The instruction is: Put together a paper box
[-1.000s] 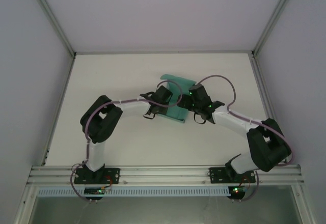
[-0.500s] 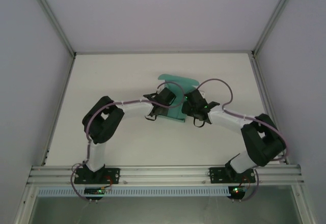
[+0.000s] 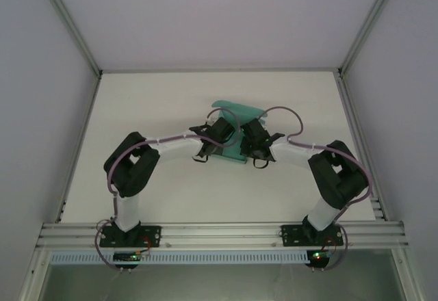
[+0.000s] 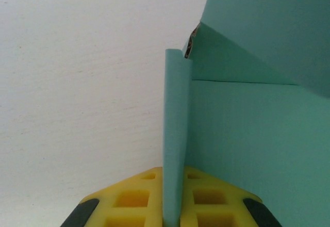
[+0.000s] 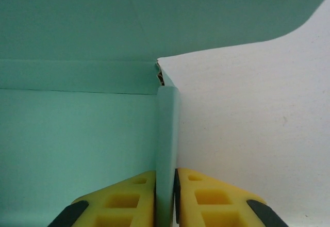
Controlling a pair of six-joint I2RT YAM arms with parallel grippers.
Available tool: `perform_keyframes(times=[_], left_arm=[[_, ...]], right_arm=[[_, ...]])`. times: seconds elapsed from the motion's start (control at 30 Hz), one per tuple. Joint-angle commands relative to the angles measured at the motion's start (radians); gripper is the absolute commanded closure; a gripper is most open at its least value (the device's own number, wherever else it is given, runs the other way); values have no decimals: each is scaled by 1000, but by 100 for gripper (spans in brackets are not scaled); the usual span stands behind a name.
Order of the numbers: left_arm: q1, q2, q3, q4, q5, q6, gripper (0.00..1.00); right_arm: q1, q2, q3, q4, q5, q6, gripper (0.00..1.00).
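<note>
Teal paper box [image 3: 236,108] half-raised in the middle of the table [image 3: 150,109], held at both sides.
One box, two grippers: left gripper [image 4: 175,201] and right gripper [image 5: 166,198] each pinch an upright side wall. The step looks like wall-raising; the next move probably calls for folding the curved far flap over while the walls are kept square.

Soft, even light falls from above. The white desk [image 3: 205,191] is bright without glare, and the arms leave only faint, short shadows on it. The overhead view is sharp, its walls tinted lilac-grey. Close up, the paper box [image 4: 258,149] is evenly lit (a thin dark line sits at its corner gap), while the picture's bottom edge goes slightly soft.
</note>
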Motion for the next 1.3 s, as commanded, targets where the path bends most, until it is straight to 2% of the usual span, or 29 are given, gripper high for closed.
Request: perform_keyframes(times=[0.0,0.17,0.23,0.33,0.37,0.47,0.63,0.77,0.83,1.0,1.1,1.2,1.27], left_arm=[[-19,-62,27,-46,-52,-5,100],[-22,-60,36,-54,-66,-19,100],[-24,-60,35,-48,-58,-21,100],[-24,-62,33,-48,-64,-21,100],[-23,-62,32,-49,-66,-22,100],[-24,-60,39,-60,-72,-31,100],[-23,-48,42,-75,-72,-45,100],[-21,-31,46,-95,-72,-58,100],[-20,-28,42,-95,-69,-61,100],[-15,-18,41,-87,-60,-57,100],[-9,-11,32,-67,-33,-47,100],[-2,-4,18,-29,0,-34,100],[-1,6,10,-4,18,-19,100]], right_arm=[[10,55,37,-112,80,23,83],[11,110,63,-124,60,45,78],[14,112,59,-114,77,49,84],[13,109,66,-153,114,41,100],[11,107,67,-167,133,35,100],[16,106,82,-230,234,54,100],[17,140,147,-436,462,227,100],[34,198,203,-538,555,302,100],[34,216,218,-545,558,306,100],[34,183,174,-385,495,212,100],[29,132,112,-209,407,106,100],[19,69,36,-11,258,-2,100],[18,33,8,74,175,-59,93]])
